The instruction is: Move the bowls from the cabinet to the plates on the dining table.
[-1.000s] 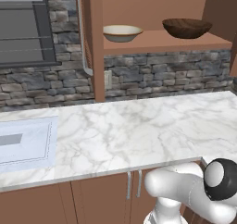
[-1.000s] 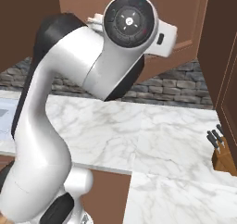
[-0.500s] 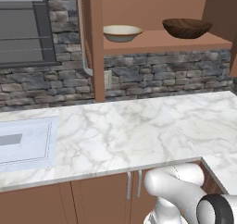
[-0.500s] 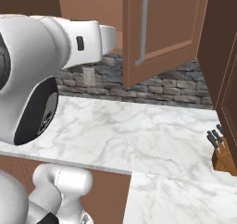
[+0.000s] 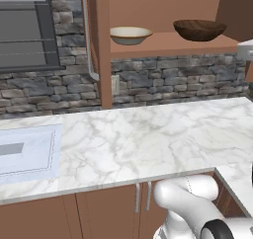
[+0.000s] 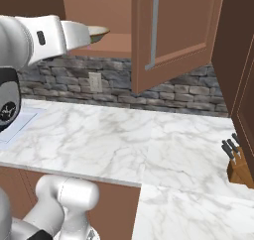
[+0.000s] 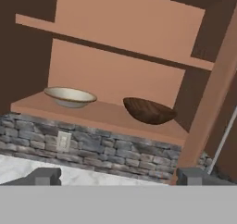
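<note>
Left base view: the open cabinet (image 5: 163, 16) occupies the upper centre of the frame. On its lower shelf (image 5: 173, 43) sit two bowls, well apart: the cream bowl (image 5: 130, 34) at left and the dark wooden bowl (image 5: 199, 29) at right, both upright. Below lies a stone-faced wall (image 5: 168, 80) and the white marble tabletop (image 5: 143, 139), with a pale sink (image 5: 24, 151) at the left edge.

Right base view: the white arm (image 6: 34, 35) crosses the upper left of the frame, covering part of the cream bowl's rim. An open cabinet door (image 6: 173, 35) with a silver bar handle (image 6: 153, 26) hangs at upper centre; a knife block (image 6: 240, 167) stands at the right edge.

Hand view: the hand (image 7: 118, 177) faces the shelf from a distance, its fingertips (image 7: 44, 176) set wide apart at the lower corners and holding nothing. The cream bowl lies left of centre, the dark wooden bowl just right of centre.
</note>
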Motion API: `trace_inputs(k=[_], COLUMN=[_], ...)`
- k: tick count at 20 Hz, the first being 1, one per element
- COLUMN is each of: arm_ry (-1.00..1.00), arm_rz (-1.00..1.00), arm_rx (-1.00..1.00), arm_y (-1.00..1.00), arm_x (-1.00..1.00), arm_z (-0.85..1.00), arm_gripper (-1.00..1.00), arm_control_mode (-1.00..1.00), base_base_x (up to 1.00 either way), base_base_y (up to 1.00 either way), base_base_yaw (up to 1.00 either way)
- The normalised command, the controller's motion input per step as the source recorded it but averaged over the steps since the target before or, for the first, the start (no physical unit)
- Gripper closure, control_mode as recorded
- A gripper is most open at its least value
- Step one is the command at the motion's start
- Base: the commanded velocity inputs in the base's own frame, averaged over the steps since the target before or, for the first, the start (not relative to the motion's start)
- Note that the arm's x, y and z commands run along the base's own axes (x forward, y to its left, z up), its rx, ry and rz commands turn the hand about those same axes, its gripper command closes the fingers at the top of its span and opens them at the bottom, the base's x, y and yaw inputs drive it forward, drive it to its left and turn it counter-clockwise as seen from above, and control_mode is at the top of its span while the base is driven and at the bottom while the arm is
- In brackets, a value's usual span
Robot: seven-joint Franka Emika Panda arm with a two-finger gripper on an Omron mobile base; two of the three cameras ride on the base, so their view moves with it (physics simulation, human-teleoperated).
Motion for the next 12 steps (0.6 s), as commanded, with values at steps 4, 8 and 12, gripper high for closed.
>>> trace_inputs(k=[4,8,12], arm_ry=[0.16,0.16,0.19], arm_rz=[-0.14,-0.09,-0.08], arm_rx=[-0.09,-0.15,-0.11], arm_y=[0.17,0.11,0.00], arm_x=[0.61,0.63,0.88], arm_z=[0.00,-0.06,-0.11], arm_gripper=[-1.00,-1.00,-1.00], arm_control_mode=[-1.00,-1.00,-1.00], base_base_x=[0.00,0.00,0.00], base_base_y=[0.00,0.00,0.00], base_base_yaw=[0.00,0.00,0.00])
